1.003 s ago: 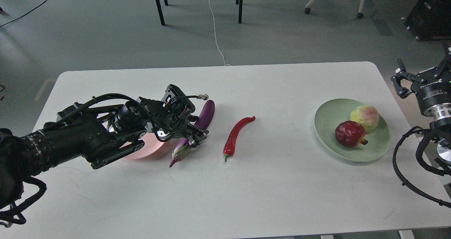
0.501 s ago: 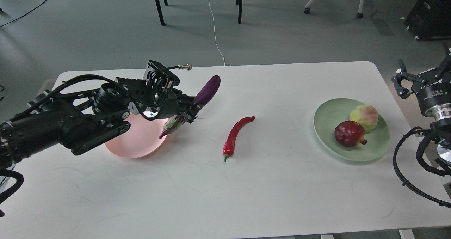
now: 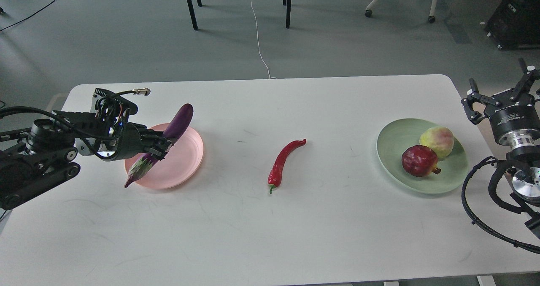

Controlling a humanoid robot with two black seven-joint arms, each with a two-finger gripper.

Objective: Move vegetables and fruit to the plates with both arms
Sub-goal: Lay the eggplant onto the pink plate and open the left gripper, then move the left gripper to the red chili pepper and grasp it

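Note:
My left gripper (image 3: 162, 146) is shut on the long purple eggplant (image 3: 179, 119) and holds it slanted above the pale pink plate (image 3: 185, 161), calyx end low at the plate's left rim. The red chili pepper (image 3: 282, 163) lies on the table's middle. The pale green plate (image 3: 392, 144) at the right holds the yellow-green fruit (image 3: 437, 141) and the dark red pomegranate (image 3: 419, 160). My right gripper (image 3: 499, 94) is open, empty, raised beyond the table's right edge.
The white table (image 3: 270, 227) bears the two plates and the chili. Chair and table legs (image 3: 190, 5) and a white cable (image 3: 257, 33) are on the floor behind. A black case (image 3: 517, 18) stands at the far right.
My left gripper lifted the eggplant off the table and carried it left, over the pink plate. The right gripper shifted slightly.

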